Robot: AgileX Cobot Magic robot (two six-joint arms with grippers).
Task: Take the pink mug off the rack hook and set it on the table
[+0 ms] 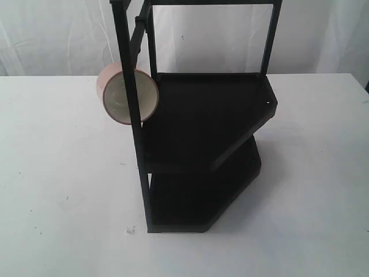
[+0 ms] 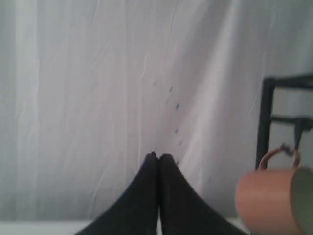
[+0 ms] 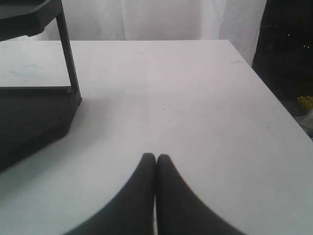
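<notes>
The pink mug (image 1: 124, 92) hangs on its side at the left post of the black rack (image 1: 207, 121), its cream inside facing the exterior camera. In the left wrist view the pink mug (image 2: 271, 203) hangs by its loop handle from the rack hook (image 2: 297, 136), a thin dark peg. My left gripper (image 2: 159, 156) is shut and empty, some way to the side of the mug. My right gripper (image 3: 156, 157) is shut and empty over the white table (image 3: 195, 98), apart from the rack base (image 3: 34, 112). Neither gripper shows in the exterior view.
The tall black rack with two shelves stands mid-table. White curtain (image 2: 98, 98) hangs behind. The white table (image 1: 52, 190) stretches left and right of the rack. The table's edge (image 3: 274, 93) borders a dark area on one side.
</notes>
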